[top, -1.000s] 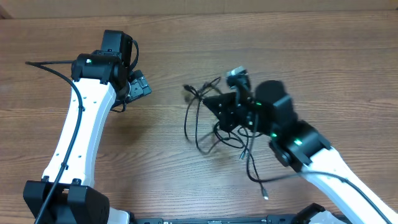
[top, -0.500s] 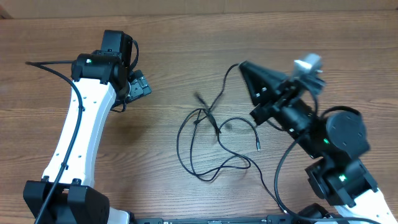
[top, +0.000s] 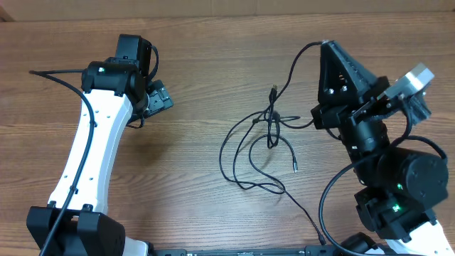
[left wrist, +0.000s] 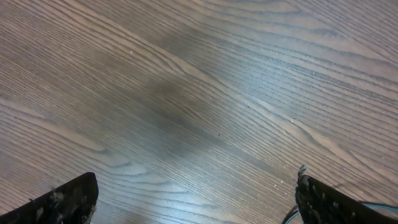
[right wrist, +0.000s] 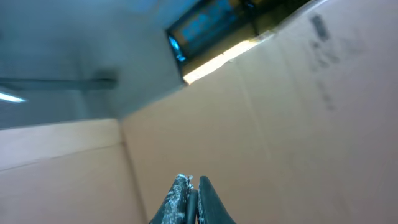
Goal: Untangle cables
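Thin black cables (top: 272,122) lie in loose loops on the wood table, crossing in a small knot near the middle. One strand rises from there to my right gripper (top: 325,45), which is raised high at the right and shut on it. In the right wrist view the gripper (right wrist: 193,185) points up at a cardboard wall, with the black cable (right wrist: 191,208) pinched between its fingers. Small plug ends (top: 295,168) lie loose beside the loops. My left gripper (top: 162,96) hangs open far to the left, away from the cables; its wrist view shows the gripper (left wrist: 196,205) over bare wood.
The wooden table (top: 213,43) runs back to a cardboard wall (right wrist: 280,124) behind it. The thicker black cable (top: 57,77) of the left arm trails off to the far left. One thin strand runs to the front edge (top: 320,235) near the right arm's base.
My right gripper has risen and swung back to the right with the cable, drawing the bundle out into wider loops and dragging it right. The left arm has not moved.
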Robot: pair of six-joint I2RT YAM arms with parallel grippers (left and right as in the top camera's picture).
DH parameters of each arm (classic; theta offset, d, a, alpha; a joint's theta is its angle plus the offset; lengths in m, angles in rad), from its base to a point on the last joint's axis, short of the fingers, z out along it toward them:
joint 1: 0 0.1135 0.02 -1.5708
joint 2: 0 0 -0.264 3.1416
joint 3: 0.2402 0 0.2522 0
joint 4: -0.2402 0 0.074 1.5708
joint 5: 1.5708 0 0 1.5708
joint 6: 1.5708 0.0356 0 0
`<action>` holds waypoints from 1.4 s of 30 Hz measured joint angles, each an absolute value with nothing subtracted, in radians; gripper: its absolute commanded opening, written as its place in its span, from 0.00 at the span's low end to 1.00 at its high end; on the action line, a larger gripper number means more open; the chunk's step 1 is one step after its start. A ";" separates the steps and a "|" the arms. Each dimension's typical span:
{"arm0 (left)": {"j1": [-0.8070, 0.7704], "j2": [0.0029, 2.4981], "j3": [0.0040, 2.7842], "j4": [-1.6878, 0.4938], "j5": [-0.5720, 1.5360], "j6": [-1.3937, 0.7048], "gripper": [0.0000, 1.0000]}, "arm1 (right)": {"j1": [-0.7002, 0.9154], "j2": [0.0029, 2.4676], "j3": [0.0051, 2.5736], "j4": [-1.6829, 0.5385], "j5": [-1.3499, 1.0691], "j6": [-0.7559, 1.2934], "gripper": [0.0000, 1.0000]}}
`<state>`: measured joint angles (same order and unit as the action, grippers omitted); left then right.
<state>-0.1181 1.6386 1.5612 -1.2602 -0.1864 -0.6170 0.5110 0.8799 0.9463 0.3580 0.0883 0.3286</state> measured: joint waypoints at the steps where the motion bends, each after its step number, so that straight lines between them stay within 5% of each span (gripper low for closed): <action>1: -0.118 1.639 1.561 -1.260 -0.186 -0.617 1.00 | 0.511 0.880 0.948 0.317 0.113 0.329 0.04; 11: -0.118 1.639 1.561 -1.260 -0.186 -0.617 1.00 | 0.511 0.984 0.953 -0.049 0.176 0.402 0.04; 29: -0.118 1.639 1.562 -1.260 -0.183 -0.617 0.99 | 0.511 0.932 0.954 0.686 -0.166 0.522 0.04; 42: -0.118 1.639 1.561 -1.247 -0.191 -0.617 1.00 | 0.511 0.913 0.954 0.643 -0.069 0.524 0.04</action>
<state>-0.1181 1.6386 1.5612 -1.2469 -0.1913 -0.6174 0.5110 0.9127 0.9539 0.6426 -0.0689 0.5243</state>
